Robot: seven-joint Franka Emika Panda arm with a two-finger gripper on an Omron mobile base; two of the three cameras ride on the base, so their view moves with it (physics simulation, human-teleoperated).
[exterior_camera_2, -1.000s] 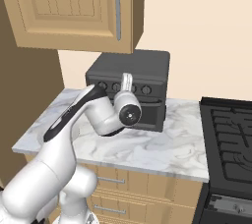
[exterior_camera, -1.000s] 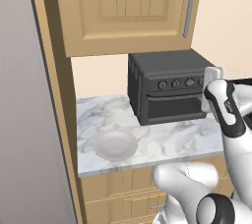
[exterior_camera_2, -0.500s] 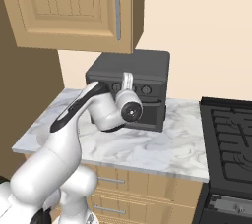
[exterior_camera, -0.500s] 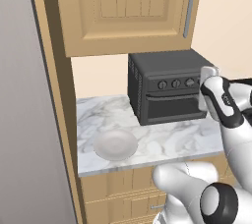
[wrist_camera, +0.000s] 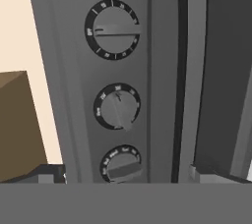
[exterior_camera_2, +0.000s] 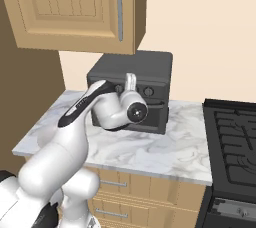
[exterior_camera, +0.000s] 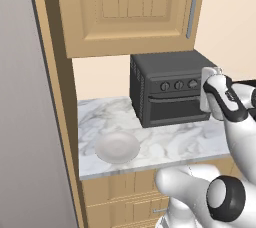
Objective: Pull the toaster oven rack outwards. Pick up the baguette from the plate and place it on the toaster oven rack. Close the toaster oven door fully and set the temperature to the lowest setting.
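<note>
Gripper (exterior_camera: 209, 74) is held at the oven (exterior_camera: 167, 87) front by the knobs (wrist_camera: 114, 29), jaws spread wide and empty. Door (exterior_camera: 175, 108) is seen shut. Plate (exterior_camera: 117, 147) is left bare on the counter (exterior_camera: 175, 139), left of the oven.

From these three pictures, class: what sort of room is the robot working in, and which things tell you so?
A rendered home kitchen: a toaster oven on a marble counter, wooden cabinets above it, and a black stovetop to one side.
</note>
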